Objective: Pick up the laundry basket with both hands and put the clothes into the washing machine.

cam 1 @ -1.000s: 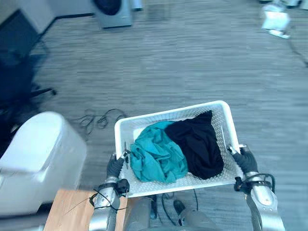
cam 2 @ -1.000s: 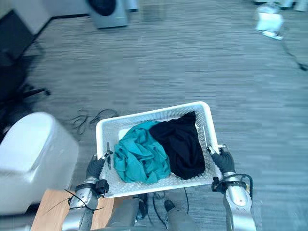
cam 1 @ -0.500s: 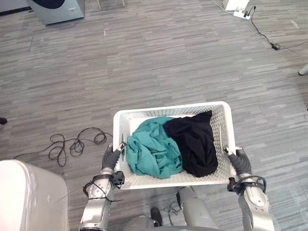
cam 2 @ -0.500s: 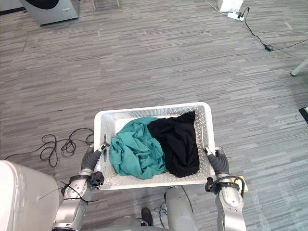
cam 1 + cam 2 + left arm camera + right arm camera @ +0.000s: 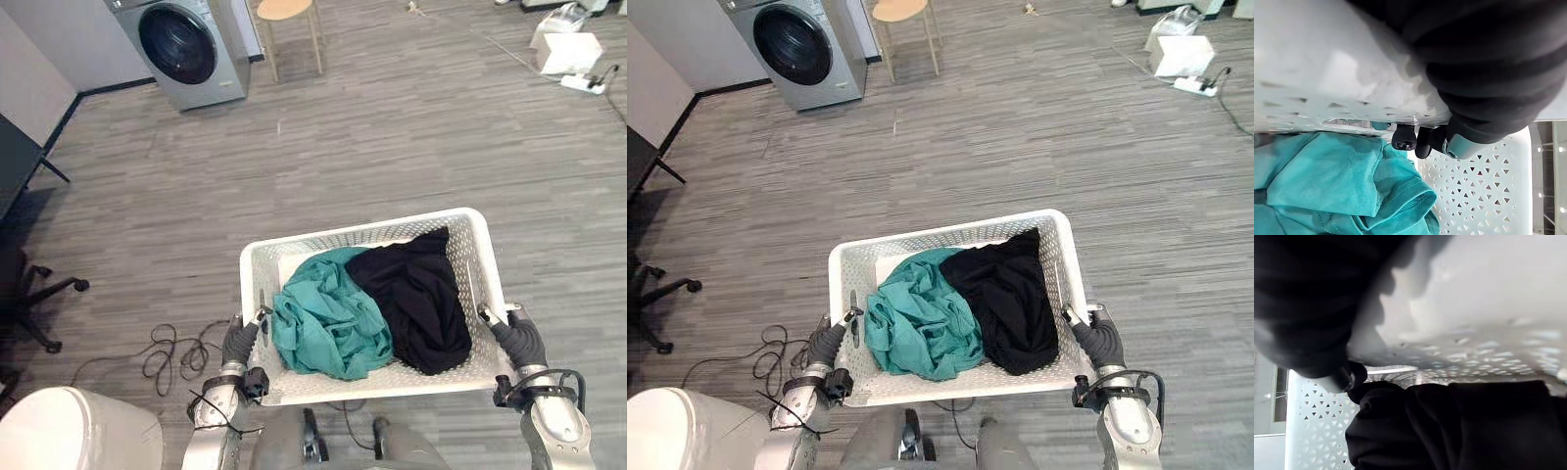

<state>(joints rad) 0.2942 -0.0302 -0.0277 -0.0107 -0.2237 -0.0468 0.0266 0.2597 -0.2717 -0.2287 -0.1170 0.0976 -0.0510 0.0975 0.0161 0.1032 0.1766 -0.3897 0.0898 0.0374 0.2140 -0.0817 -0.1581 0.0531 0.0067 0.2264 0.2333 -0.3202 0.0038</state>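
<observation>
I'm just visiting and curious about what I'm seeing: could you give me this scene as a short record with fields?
Carried: white laundry basket
Inside: teal garment, black garment
Left robot hand: curled on left rim
Right robot hand: curled on right rim
Washing machine: ahead, left, door shut
Nearby: stool beside machine

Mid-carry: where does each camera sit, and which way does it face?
Left eye view: on the head, looking down; left hand and right hand grip the laundry basket, washing machine ahead-left.
Right eye view: beside it, same scene.
Left wrist view: on that wrist, along the hand into the basket at the teal garment.
Right wrist view: on that wrist, facing the black garment.
Both wrist views share the basket's perforated wall.
</observation>
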